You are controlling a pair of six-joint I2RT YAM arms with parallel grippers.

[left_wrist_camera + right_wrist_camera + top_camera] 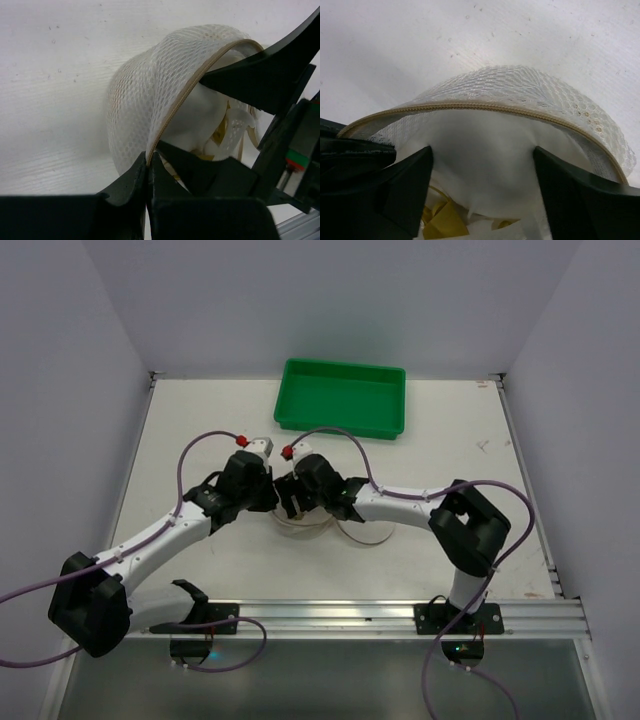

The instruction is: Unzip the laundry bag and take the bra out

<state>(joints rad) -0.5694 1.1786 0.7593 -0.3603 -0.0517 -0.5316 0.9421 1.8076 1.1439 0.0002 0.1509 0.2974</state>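
The laundry bag (303,528) lies mid-table, mostly hidden under both grippers. In the left wrist view its white mesh (135,100) stands up off the table and my left gripper (148,163) is shut on its tan zipper edge. My right gripper (482,150) is open, with its fingers spread wide inside the bag's mouth under the zipper edge (470,107), on either side of the bra's white fabric (480,165). Yellow strap pieces (442,222) show below the fabric. The bra also shows in the left wrist view (200,115). In the top view the left gripper (268,490) and right gripper (294,498) meet.
A green rectangular tray (340,400) sits at the back of the table, beyond the grippers. Grey walls close in the table on three sides. A metal rail (400,615) carrying the arm bases runs along the near edge.
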